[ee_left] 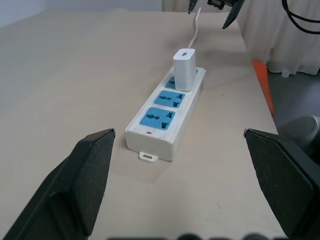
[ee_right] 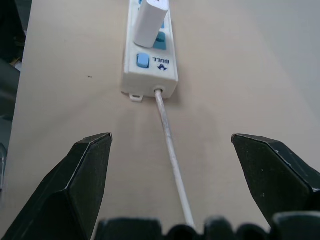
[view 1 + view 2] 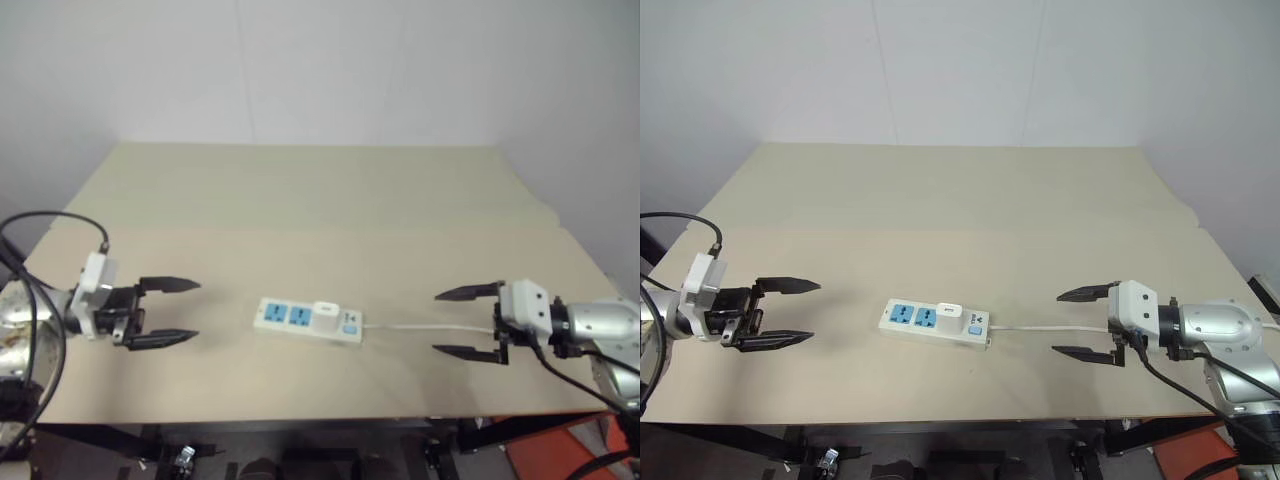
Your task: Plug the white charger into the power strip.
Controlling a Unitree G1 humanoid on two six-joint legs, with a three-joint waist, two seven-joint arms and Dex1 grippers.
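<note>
1. The white charger (image 1: 184,69) stands upright in the power strip (image 1: 165,117), seated in the socket nearest the switch end; the other two blue socket faces lie bare.
2. The strip lies flat near the front middle of the table (image 3: 330,190), between the two grippers and touching neither (each is well apart from it, one off either end).
3. The charger is a small rounded block of smooth white plastic, much shorter than the strip. The strip is a long flat white bar with a blue switch (image 2: 143,60) at its cord end.
4. A thin white cord (image 2: 171,150) leaves that end and runs along the tabletop toward the right gripper (image 3: 468,323).
5. The tabletop is matte, pale beige and plain.
6. The left gripper (image 3: 170,312) hangs level well above the table, pointing in at the strip's far socket end, its two black tapered fingers spread wide and empty.
7. The right gripper points back the other way at the switch end, tilted slightly down, its fingers likewise spread wide with nothing between them; the cord passes beneath its gap.
</note>
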